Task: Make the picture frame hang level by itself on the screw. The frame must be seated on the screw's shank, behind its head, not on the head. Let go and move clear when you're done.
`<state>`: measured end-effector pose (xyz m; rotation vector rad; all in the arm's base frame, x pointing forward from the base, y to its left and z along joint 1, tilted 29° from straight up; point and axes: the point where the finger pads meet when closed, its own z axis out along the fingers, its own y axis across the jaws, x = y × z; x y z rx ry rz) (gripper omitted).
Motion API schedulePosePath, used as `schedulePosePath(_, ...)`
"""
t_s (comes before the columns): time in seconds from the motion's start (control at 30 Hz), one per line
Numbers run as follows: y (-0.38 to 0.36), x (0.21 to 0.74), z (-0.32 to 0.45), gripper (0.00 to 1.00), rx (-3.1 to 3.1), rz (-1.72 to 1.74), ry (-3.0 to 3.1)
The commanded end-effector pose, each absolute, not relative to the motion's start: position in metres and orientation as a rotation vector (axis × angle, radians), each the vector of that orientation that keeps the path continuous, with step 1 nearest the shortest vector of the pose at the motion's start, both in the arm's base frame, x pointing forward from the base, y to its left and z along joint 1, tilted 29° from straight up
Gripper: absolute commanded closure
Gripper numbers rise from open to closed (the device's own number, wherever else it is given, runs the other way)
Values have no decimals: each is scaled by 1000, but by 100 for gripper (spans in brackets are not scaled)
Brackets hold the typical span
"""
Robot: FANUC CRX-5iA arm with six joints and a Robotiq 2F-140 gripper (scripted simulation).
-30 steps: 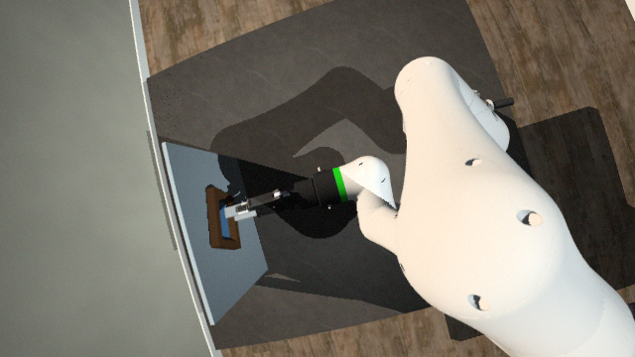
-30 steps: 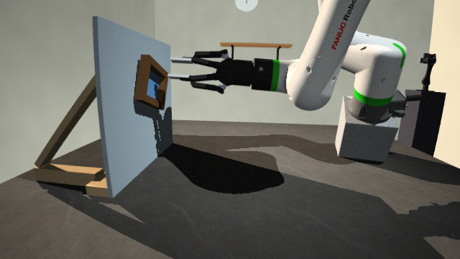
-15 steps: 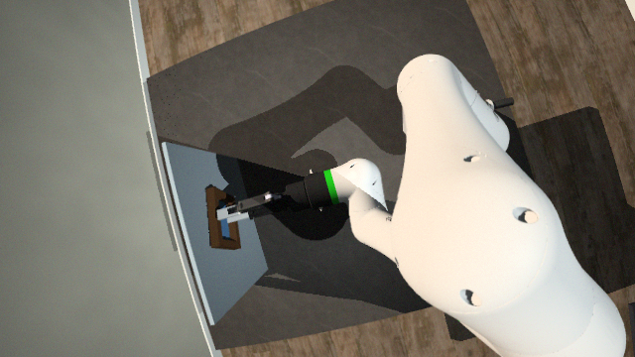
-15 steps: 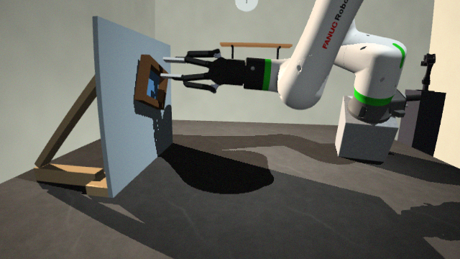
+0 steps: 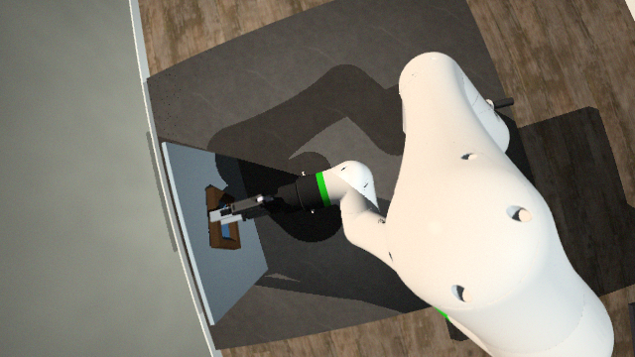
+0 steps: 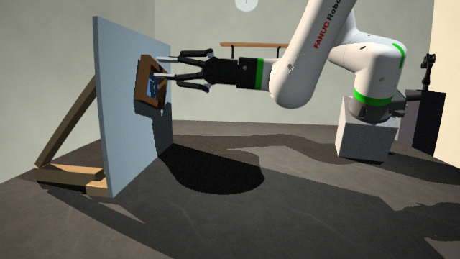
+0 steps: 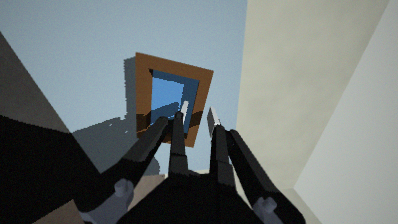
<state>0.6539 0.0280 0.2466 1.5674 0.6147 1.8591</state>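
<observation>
A brown picture frame (image 6: 151, 82) with a blue picture hangs on the light blue wall panel (image 6: 122, 126), a little tilted. It also shows in the overhead view (image 5: 223, 218) and the wrist view (image 7: 170, 100). The screw is hidden behind the frame. My gripper (image 6: 157, 67) reaches level toward the panel, its fingers partly apart. In the wrist view the gripper (image 7: 198, 112) has one fingertip in front of the blue picture and the other just past the frame's outer edge, so the fingers straddle one rail near a corner. I cannot tell whether they touch it. From above, the gripper (image 5: 214, 215) is at the frame.
The panel (image 5: 218, 258) stands upright at the table's left end, held by a wooden brace (image 6: 65, 122) behind it. The robot's base block (image 6: 366, 133) is at the far right. A wooden rail (image 6: 251, 44) hangs on the back wall.
</observation>
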Motion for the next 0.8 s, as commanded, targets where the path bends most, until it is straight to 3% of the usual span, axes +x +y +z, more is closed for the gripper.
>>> schedulePosePath(0.0,28,657,247,71,1567,1859,615)
schedulePosePath(0.77,27,664,249,71,1567,1859,615)
